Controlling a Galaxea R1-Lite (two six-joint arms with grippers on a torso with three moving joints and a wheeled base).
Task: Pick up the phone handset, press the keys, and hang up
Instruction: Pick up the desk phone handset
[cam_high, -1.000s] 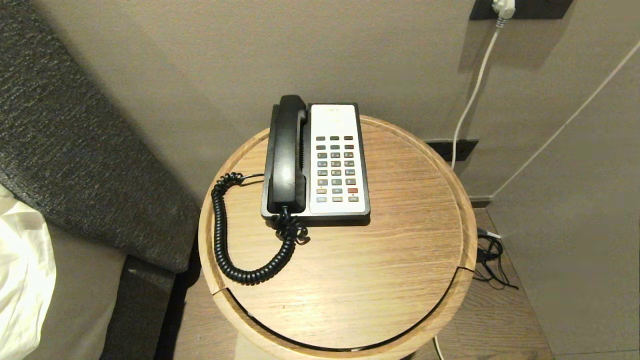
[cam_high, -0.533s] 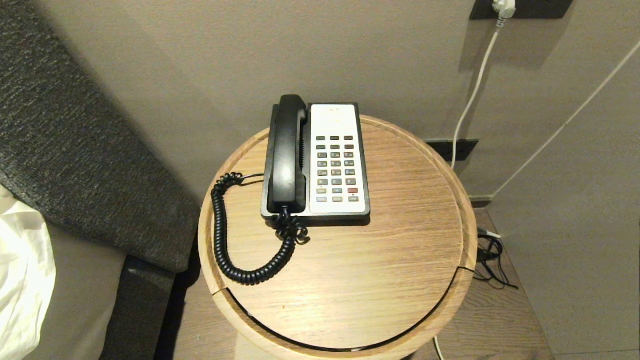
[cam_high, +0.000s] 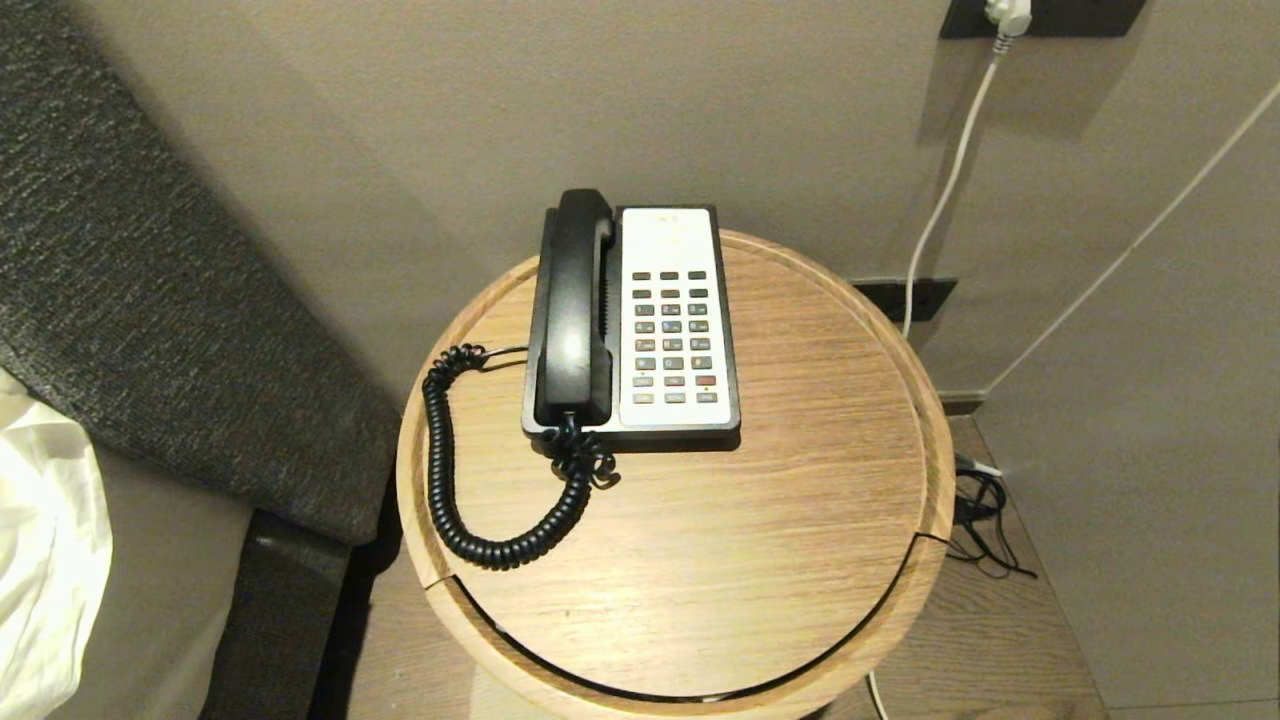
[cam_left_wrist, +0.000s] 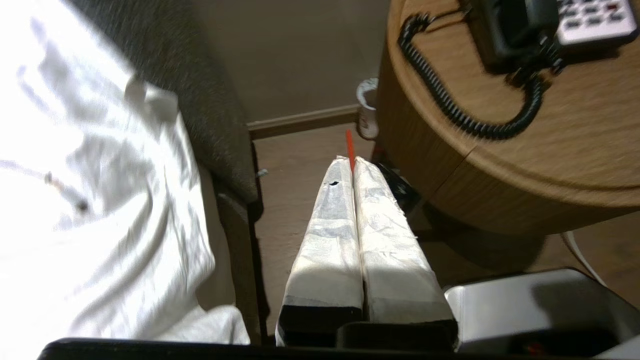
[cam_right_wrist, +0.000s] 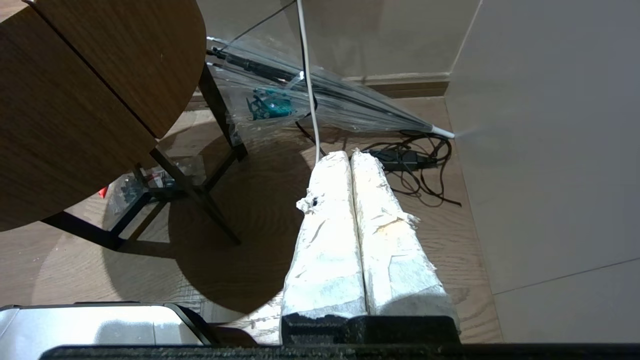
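The black phone handset (cam_high: 573, 310) lies in its cradle on the left side of the black-and-white phone base (cam_high: 680, 330), on a round wooden table (cam_high: 800, 520). Its coiled black cord (cam_high: 450, 480) loops over the tabletop to the left. Rows of grey keys (cam_high: 672, 340) fill the white panel. Neither arm shows in the head view. My left gripper (cam_left_wrist: 352, 161) is shut and empty, low beside the table's left side, with the handset's near end (cam_left_wrist: 515, 35) and the cord (cam_left_wrist: 450, 107) ahead of it. My right gripper (cam_right_wrist: 349, 155) is shut and empty over the floor right of the table.
A grey upholstered headboard (cam_high: 150, 300) and white bedding (cam_high: 45, 560) stand left of the table. A wall runs behind it, with a white cable (cam_high: 940, 210) hanging from a socket. Black cables (cam_right_wrist: 415, 165) and a clear umbrella (cam_right_wrist: 320, 105) lie on the floor at the right.
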